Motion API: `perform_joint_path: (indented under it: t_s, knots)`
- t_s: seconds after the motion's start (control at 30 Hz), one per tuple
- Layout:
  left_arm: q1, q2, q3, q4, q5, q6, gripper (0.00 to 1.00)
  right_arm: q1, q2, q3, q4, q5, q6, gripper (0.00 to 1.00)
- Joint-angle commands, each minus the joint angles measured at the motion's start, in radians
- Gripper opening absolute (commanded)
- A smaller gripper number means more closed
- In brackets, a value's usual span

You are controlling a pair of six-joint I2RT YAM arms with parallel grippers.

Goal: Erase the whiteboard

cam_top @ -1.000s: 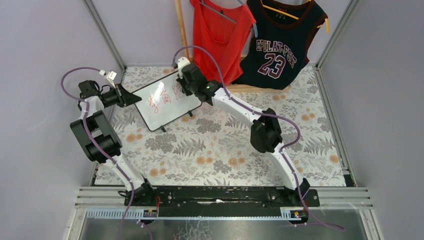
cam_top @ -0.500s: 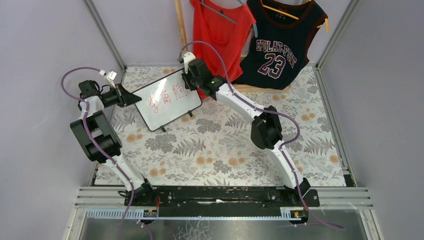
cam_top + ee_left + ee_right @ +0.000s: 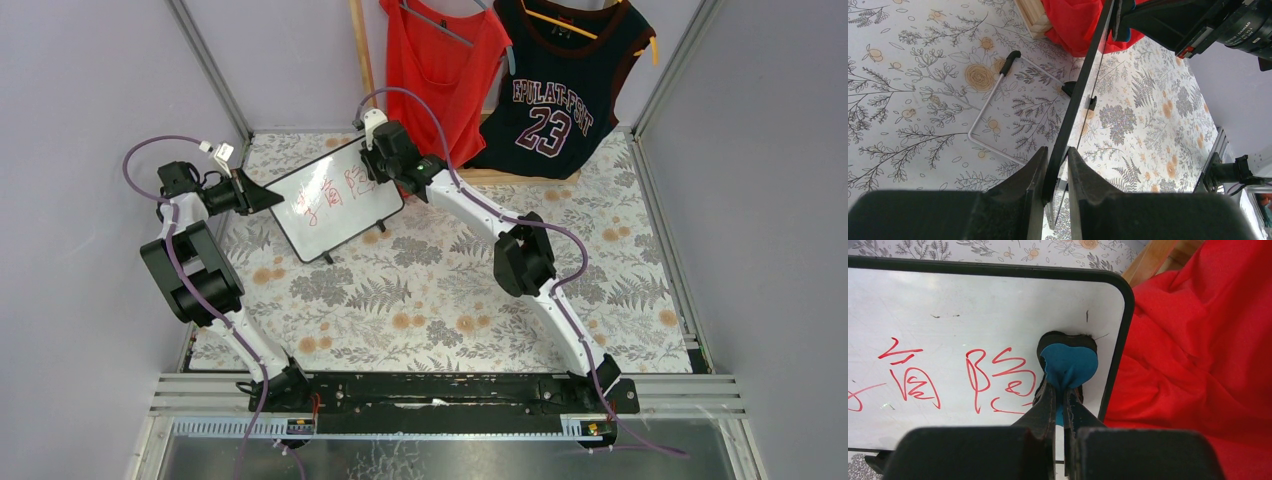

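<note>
The whiteboard (image 3: 330,205) stands tilted at the far left of the table, white with a thin black frame and red handwritten characters (image 3: 913,380). My left gripper (image 3: 272,198) is shut on the board's left edge; in the left wrist view the frame (image 3: 1083,85) runs edge-on between the fingers (image 3: 1056,165). My right gripper (image 3: 377,172) is at the board's upper right corner, shut on the blue eraser (image 3: 1069,365), whose black pad presses on the board (image 3: 973,315) just right of the characters.
A red top (image 3: 440,70) and a dark jersey (image 3: 565,85) hang at the back, the red cloth (image 3: 1198,355) close beside the board's right edge. A wooden post (image 3: 362,60) stands behind. The board's wire stand (image 3: 993,107) rests on the floral cloth (image 3: 440,290).
My right gripper with the eraser moved up and right off the characters, then slightly back left to the board's upper right corner. The left gripper and the board have not moved.
</note>
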Motion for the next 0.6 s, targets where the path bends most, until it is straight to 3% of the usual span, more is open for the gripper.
perform_joint_path:
  t_s: [0.0, 0.57]
  knots:
    - [-0.007, 0.001, -0.018, 0.002, -0.080, 0.006, 0.00, -0.002, 0.005, 0.057, 0.059, -0.036, 0.015, 0.00]
    - [-0.015, 0.002, -0.021, 0.003, -0.079, 0.004, 0.00, 0.108, 0.029, 0.075, 0.089, -0.088, 0.011, 0.00]
